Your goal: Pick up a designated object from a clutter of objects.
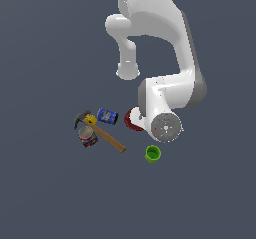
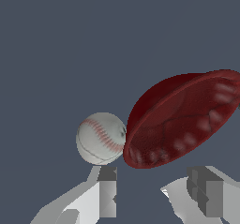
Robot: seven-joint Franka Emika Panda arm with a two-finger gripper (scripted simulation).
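The dark red shallow bowl (image 2: 183, 120) fills much of the wrist view, tilted on edge with its hollow side showing. In the exterior view only its rim (image 1: 131, 119) shows beside the arm's wrist, which covers the rest. The white baseball (image 2: 101, 138) touches the bowl's lower edge; in the exterior view it is hidden. My gripper (image 2: 157, 192) is open, its two fingers (image 2: 108, 190) apart just short of the bowl's lower rim, holding nothing. In the exterior view the fingertips are hidden under the hand (image 1: 165, 127).
To the exterior view's left of the bowl lie a blue can (image 1: 107, 116), a wooden-handled black-headed hammer (image 1: 102, 134) and a red-and-blue can (image 1: 88, 137). A small green cup (image 1: 153, 154) stands just in front of the hand. The floor is plain dark grey.
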